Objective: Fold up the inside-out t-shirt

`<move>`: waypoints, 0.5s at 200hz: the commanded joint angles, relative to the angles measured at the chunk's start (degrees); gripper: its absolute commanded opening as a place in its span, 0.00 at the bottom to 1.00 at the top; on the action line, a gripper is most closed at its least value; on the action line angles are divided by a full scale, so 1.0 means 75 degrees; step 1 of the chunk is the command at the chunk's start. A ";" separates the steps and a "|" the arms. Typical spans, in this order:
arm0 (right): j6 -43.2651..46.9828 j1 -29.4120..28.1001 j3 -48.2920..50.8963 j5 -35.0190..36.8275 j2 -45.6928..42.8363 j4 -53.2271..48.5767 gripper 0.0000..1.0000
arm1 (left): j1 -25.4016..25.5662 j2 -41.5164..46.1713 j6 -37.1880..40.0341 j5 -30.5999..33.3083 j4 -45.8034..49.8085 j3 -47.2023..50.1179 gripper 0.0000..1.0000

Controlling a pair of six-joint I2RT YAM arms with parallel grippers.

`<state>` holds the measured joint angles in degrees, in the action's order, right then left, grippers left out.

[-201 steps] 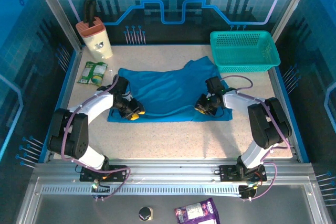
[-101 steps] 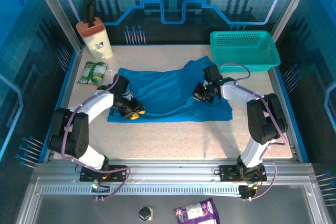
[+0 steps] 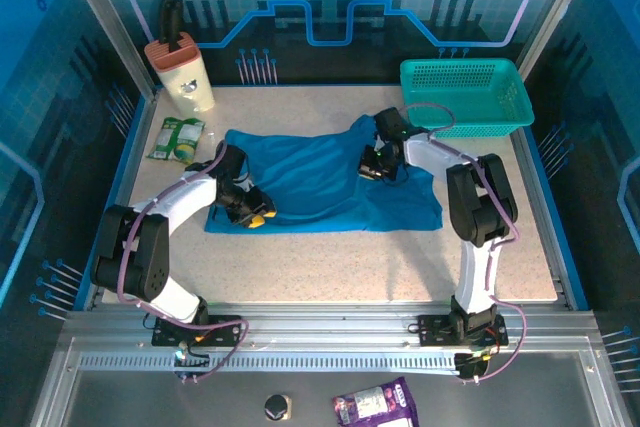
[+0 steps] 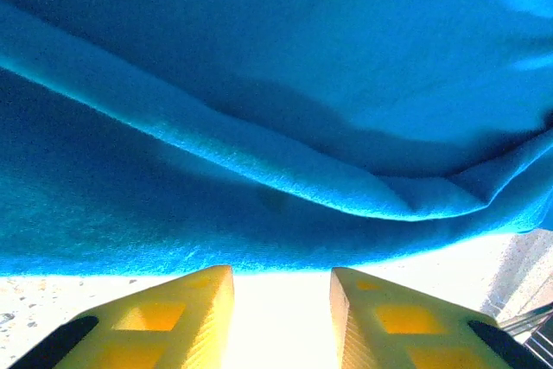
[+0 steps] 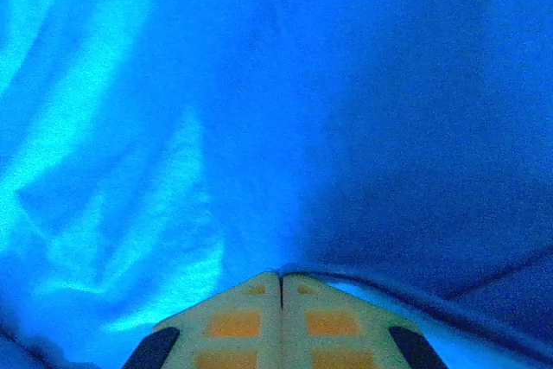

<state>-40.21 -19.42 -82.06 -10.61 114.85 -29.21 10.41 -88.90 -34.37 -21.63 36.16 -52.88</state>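
The blue inside-out t-shirt [image 3: 310, 182] lies spread and wrinkled across the middle of the table. My left gripper [image 3: 255, 217] sits low at the shirt's near left hem. Its yellow fingers stand open in the left wrist view, with bare table between them [image 4: 281, 276] and the hem [image 4: 216, 248] just ahead. My right gripper [image 3: 372, 169] is on the shirt's right half, below the raised back corner. Its fingers are pressed shut [image 5: 281, 277], and a ridge of blue cloth [image 5: 415, 295] runs off from their tips.
A teal mesh basket [image 3: 465, 97] stands at the back right, close behind the right arm. A beige holder with dark handles [image 3: 182, 72] and a green packet [image 3: 178, 137] sit at the back left. Another packet [image 3: 375, 407] lies on the grey surface in front of the metal rail.
The right gripper has shut and moved from near the shirt's front right hem back and left over the cloth. The left arm has stayed put.
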 commanded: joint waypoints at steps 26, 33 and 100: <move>0.0965 0.0082 -0.0865 -0.0734 0.0681 -0.0594 0.04 | 0.0076 0.0018 0.0036 0.0120 0.0169 0.0074 0.35; 0.1048 0.0082 -0.0920 -0.0744 0.0706 -0.0687 0.07 | 0.0076 0.0006 0.0036 0.0098 0.0147 0.0090 0.35; 0.1268 0.0102 -0.0575 -0.0891 -0.0243 -0.0846 0.47 | 0.0076 -0.0098 0.0059 -0.0034 0.0071 0.0073 0.35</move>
<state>-31.88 -19.29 -87.15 -15.46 118.34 -33.74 10.48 -88.90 -34.37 -21.28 36.12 -52.71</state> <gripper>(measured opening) 0.446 0.353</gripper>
